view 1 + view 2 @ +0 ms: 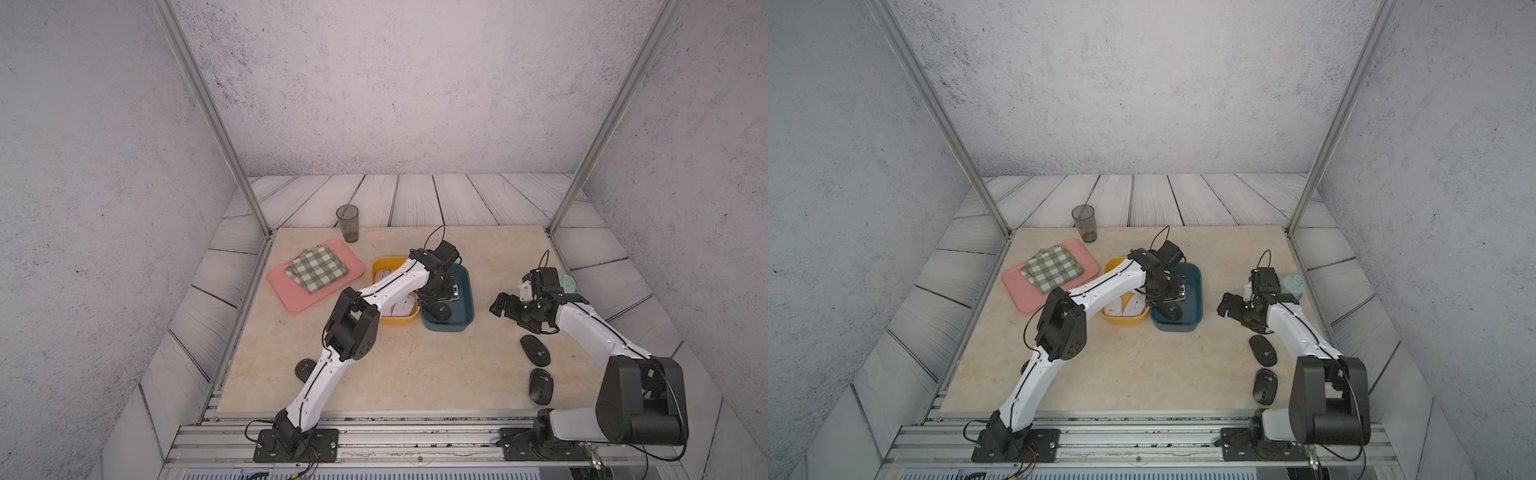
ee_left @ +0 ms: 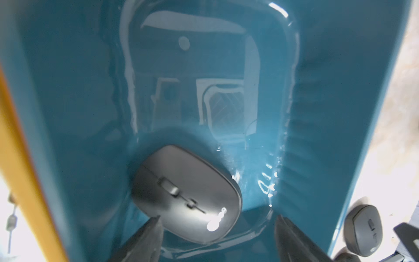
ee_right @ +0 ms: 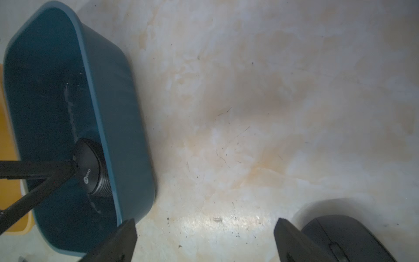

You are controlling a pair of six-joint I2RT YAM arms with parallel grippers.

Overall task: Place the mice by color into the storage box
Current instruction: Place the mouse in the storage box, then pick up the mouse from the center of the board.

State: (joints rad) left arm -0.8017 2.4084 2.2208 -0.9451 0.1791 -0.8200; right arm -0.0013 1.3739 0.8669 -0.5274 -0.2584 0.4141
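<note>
Left pincer spread above matte black oval mouse in teal plastic box; right pincer spread, empty. Mouse probably light, rigid, smooth; pinch across long sides.

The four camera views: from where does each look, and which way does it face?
Both top views: high above the arm bases, looking down and forward over the beige marbled table; left arm and right arm show.
Left wrist: on the left arm, looking into the teal plastic box at a matte black oval mouse; open left gripper shows.
Right wrist: low over the table, looking down beside that box; open right gripper shows.
Shared: all views show that mouse.
</note>
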